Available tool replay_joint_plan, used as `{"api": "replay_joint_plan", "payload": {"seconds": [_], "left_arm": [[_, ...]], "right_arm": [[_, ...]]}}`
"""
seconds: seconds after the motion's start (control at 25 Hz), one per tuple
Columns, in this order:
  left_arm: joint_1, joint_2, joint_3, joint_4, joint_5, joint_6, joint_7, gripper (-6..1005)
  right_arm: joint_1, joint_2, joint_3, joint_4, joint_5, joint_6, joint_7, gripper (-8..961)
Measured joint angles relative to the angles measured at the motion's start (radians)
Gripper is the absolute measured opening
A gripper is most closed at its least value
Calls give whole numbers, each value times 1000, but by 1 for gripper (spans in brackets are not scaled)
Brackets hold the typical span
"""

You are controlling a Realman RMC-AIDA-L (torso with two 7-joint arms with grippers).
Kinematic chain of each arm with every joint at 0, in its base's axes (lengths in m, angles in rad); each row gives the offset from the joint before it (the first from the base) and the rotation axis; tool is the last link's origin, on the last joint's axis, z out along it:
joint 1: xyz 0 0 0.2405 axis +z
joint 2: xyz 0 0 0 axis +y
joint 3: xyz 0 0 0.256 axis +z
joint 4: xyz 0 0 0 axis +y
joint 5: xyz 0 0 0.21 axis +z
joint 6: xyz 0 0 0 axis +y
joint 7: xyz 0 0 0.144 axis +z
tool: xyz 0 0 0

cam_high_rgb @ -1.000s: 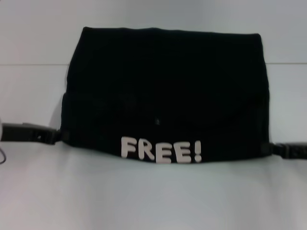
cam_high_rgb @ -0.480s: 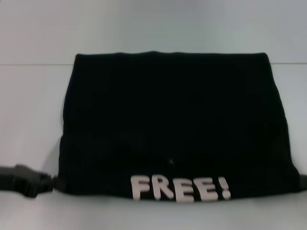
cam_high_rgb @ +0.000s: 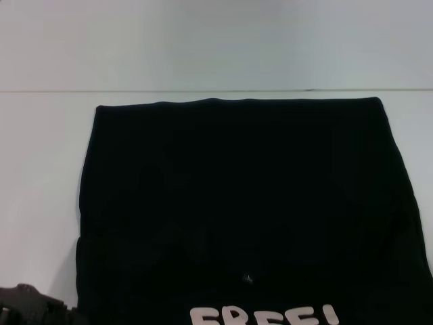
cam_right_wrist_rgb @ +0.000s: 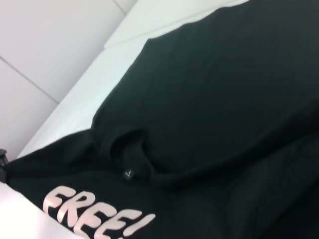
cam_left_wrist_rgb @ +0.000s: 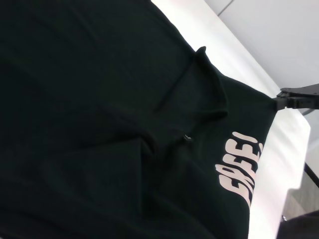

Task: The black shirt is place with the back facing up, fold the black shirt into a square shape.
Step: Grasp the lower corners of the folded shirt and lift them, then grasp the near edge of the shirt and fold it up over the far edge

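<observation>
Black shirt (cam_high_rgb: pixel 237 210) spread across the white table (cam_high_rgb: pixel 40 169), "FREE!" lettering (cam_high_rgb: pixel 264 316) at its near edge — left gripper (cam_high_rgb: pixel 34 308) at the near left corner, right gripper (cam_left_wrist_rgb: pixel 299 97) at the near right corner, finger state of either indeterminable.

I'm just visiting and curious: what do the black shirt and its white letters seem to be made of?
The black shirt looks like soft, matte knit cloth, probably cotton or a blend: it sags into loose creases and shows no shine. The white lettering looks like a flat printed or heat-pressed layer, smooth and opaque on the fabric; which one I cannot tell.
</observation>
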State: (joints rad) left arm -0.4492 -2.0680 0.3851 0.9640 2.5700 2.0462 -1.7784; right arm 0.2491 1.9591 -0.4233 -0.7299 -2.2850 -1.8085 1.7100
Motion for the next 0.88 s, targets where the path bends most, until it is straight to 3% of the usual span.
{"api": "replay_joint_plan", "payload": {"seconds": [0.32,0.56,0.88], "left_arm": [[2,-3,7,-11,39,14,-7,14],[-12,-1,8,-19,59,17,-15,13],[-161,47,-35,-60,38,-54,-63,17]], "right_arm": [[-27,17,35,0,-55,-19,-37,0],[-20,10,79,0,-53,-54,-44,0],[138,0,180,-1,-38,-37,-63,1]]}}
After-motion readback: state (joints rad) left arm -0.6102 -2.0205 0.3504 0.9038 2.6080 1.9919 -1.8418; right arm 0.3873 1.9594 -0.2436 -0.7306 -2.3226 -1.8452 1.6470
